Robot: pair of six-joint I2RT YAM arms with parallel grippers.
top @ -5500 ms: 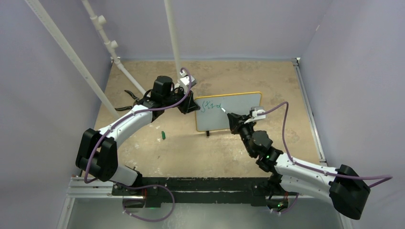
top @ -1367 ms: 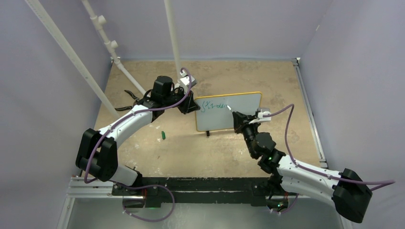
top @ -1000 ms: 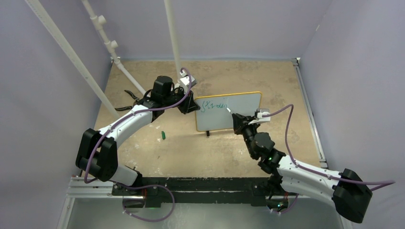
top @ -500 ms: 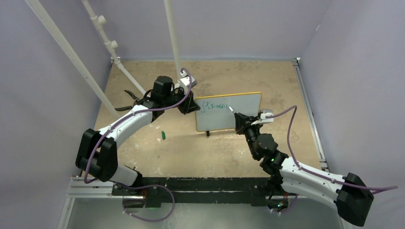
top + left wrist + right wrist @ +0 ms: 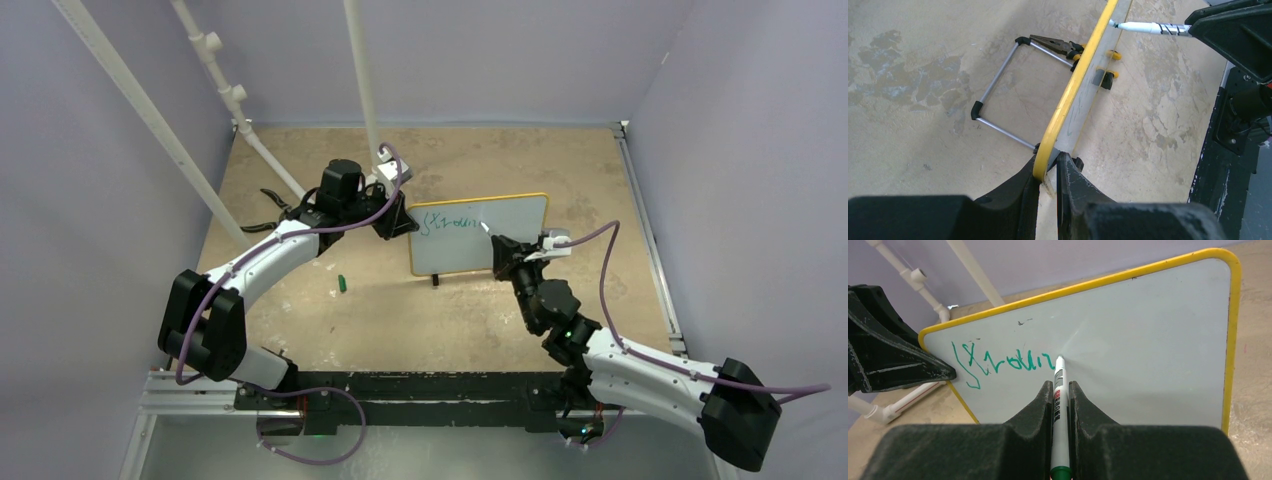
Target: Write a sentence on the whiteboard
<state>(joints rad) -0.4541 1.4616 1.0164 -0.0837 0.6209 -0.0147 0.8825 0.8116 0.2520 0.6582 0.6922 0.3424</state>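
Seen from above, the whiteboard (image 5: pixel 500 255) stands propped just past the surface's (image 5: pixel 400 320) centre. Its 9 o'clock edge is held by the left fingers (image 5: pixel 398 222), presumably against pen pressure.

In the left wrist view, those fingers are clamped on the yellow frame (image 5: pixel 1068 95).

In the right wrist view, the green marker (image 5: pixel 1060 375) is clamped between the right fingers (image 5: pixel 1040 405). Its tip is set at the sentence's (image 5: pixel 1003 362) 3 o'clock end, placed to extend the line.

Sentence (image 5: pixel 452 222) illegibly small fr. top; marker (image 5: pixel 1060 385) rear past btm edge of right-wrist view.

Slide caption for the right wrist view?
Right gripper holds a green marker tip-first against the yellow-framed whiteboard, at the end of one line of green handwriting.
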